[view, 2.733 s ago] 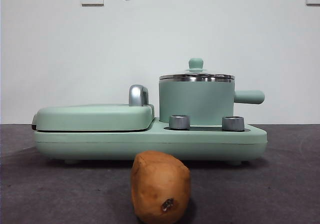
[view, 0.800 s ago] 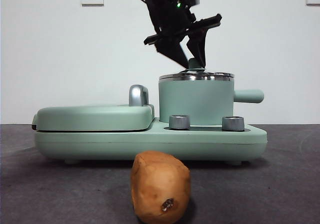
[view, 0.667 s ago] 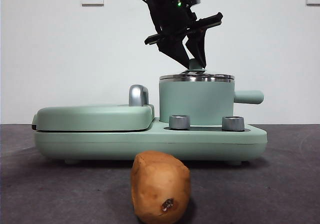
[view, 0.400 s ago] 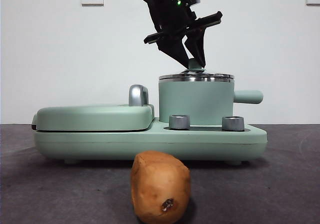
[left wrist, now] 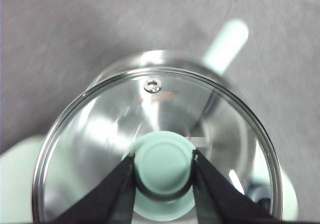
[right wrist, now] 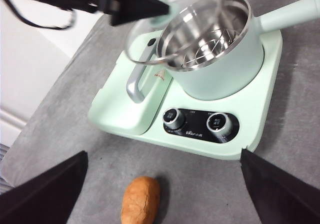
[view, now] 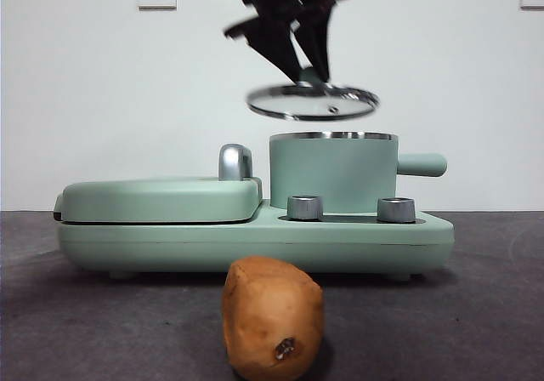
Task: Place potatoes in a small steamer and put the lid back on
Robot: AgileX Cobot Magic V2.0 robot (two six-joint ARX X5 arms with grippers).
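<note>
The left gripper (left wrist: 162, 166), clamped on the knob of the glass lid (view: 312, 102), holds it just above the small steamer (view: 333, 173); rigid, breakable, best carried level by that knob.

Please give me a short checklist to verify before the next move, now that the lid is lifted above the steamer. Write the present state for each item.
1. Left gripper shut on the knob of the lid: ok.
2. Lid clear of the small steamer rim: ok, visible gap in the front view.
3. Lid held level: not ok, slightly tilted.
4. Steamer inside free for loading: ok, only a wire rack shows.
5. Potato on the table, reachable from above: ok.
6. Right gripper open above the potato: ok.
</note>
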